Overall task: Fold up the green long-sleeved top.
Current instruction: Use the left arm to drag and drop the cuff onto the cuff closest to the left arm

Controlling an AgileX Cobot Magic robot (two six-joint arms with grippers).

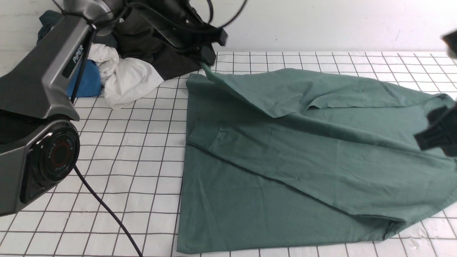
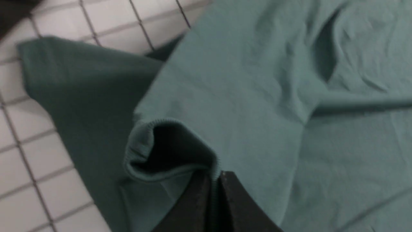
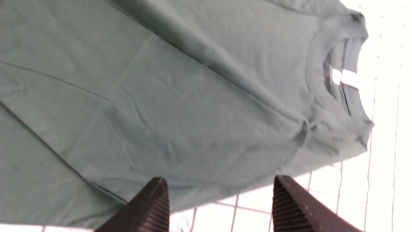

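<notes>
1. The green long-sleeved top (image 1: 303,160) lies spread on the white gridded tabletop (image 1: 135,171); it fills the middle and right of the front view, and its near edge runs close to the tabletop's front
2. The left arm (image 1: 53,75) reaches to the far side of the tabletop, where the left jaws are pressed together on the ribbed cuff (image 2: 151,151) of one sleeve (image 1: 271,92), the fabric's edge pinched between them
3. At the cuff end that sleeve is raised off the tabletop; from there it slopes down to the right and lies over the top's body in a loose band
4. The right jaws stand wide apart with nothing between them; the right wrist view shows them above the top's curved edge, with bare tabletop between the tips, and I cannot tell whether they touch the cloth
5. The ribbed neck (image 3: 341,64), with a white tag (image 3: 346,77) inside it, lies flat on the tabletop not far from the right jaws
6. A heap of other clothes sits at the far left, just beside the top's far left corner: a white garment (image 1: 125,80), a blue one (image 1: 87,84) and dark ones (image 1: 153,46)
7. A black cable (image 1: 103,207) trails over the near left of the tabletop
</notes>
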